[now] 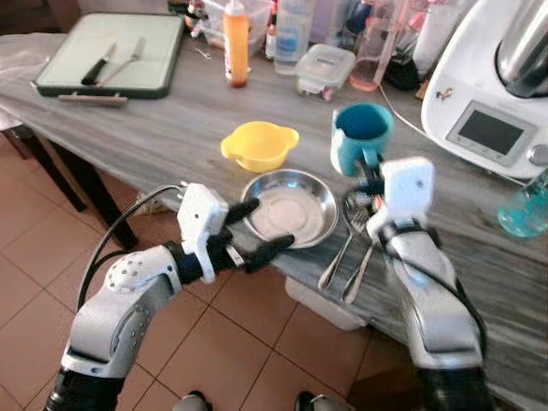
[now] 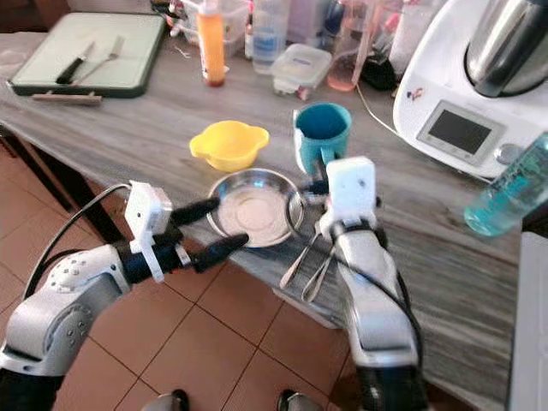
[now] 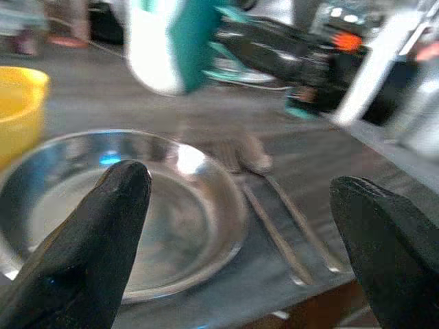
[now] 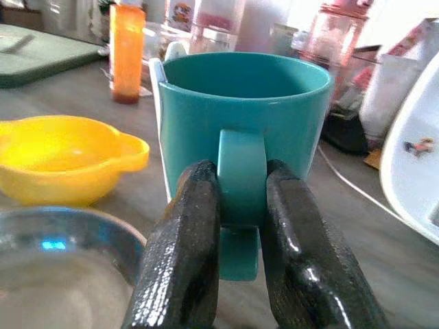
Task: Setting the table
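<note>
Wrist views: right gripper clamped on handle of upright teal ceramic mug, left gripper spread apart before round shiny steel plate.

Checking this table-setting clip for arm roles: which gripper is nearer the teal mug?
Right. The right gripper is shut on the teal mug's handle; the left gripper is open, apart from it, at the steel plate's near edge.

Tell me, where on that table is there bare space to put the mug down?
The widest bare wood lies between the green tray and the yellow bowl. Another patch runs right of the cutlery, below the white appliance. The back edge is crowded with bottles. The right hand grips the teal mug; the left hand flanks the steel plate.
</note>
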Controlling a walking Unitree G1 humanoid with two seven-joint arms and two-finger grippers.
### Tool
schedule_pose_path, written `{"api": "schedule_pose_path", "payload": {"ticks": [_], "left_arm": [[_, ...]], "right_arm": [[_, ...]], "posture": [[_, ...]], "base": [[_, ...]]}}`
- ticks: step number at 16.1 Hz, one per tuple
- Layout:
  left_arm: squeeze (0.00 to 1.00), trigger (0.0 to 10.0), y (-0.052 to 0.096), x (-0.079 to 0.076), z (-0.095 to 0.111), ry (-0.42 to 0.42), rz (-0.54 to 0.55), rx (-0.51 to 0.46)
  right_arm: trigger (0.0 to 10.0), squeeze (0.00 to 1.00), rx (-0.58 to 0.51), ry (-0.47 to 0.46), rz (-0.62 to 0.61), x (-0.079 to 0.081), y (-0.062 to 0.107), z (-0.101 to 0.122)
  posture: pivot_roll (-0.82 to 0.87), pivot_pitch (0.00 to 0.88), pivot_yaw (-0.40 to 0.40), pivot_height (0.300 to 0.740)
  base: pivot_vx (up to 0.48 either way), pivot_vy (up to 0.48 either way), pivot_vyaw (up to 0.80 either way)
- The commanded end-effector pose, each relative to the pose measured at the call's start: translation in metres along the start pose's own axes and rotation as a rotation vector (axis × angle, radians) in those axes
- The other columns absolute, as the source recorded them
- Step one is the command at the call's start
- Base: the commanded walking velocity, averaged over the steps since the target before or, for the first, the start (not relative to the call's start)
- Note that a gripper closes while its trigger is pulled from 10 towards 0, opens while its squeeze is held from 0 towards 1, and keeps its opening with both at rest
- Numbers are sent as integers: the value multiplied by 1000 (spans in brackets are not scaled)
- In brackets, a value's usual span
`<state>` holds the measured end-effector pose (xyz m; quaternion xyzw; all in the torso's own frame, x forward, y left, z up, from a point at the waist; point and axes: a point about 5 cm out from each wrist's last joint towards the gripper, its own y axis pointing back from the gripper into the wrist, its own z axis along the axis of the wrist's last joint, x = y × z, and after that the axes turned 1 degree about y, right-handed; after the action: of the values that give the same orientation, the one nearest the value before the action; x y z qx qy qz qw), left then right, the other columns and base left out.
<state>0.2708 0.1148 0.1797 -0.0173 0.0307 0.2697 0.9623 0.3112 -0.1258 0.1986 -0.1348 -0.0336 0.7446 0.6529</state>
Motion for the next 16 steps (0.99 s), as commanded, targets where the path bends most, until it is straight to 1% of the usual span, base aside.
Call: {"api": "schedule_pose_path", "payload": {"ticks": [1,4,8,10,12,16], "left_arm": [[0,10000,-1,-11,4,4,-82,20],[0,10000,-2,-15,8,1,-107,21],[0,10000,0,-17,10,6,-125,39],[0,10000,0,-19,11,21,-128,41],[0,10000,0,-24,9,47,-165,49],[0,10000,-3,-25,8,37,-162,53]], "right_arm": [[10000,0,-7,-17,4,2,-6,0],[10000,0,-2,-34,5,5,-15,-4],[10000,0,25,-6,-8,3,-28,-14],[10000,0,25,4,-10,2,-32,-19],[10000,0,30,15,-10,2,-34,-22],[10000,0,34,32,-38,-1,-34,-28]], "posture": [[194,220,-73,740],[201,231,-68,740],[206,236,-67,740],[207,234,-70,740],[205,233,-76,740],[203,232,-75,740]], "base": [[0,0,0],[0,0,0],[0,0,0],[0,0,0],[0,0,0],[0,0,0]]}}
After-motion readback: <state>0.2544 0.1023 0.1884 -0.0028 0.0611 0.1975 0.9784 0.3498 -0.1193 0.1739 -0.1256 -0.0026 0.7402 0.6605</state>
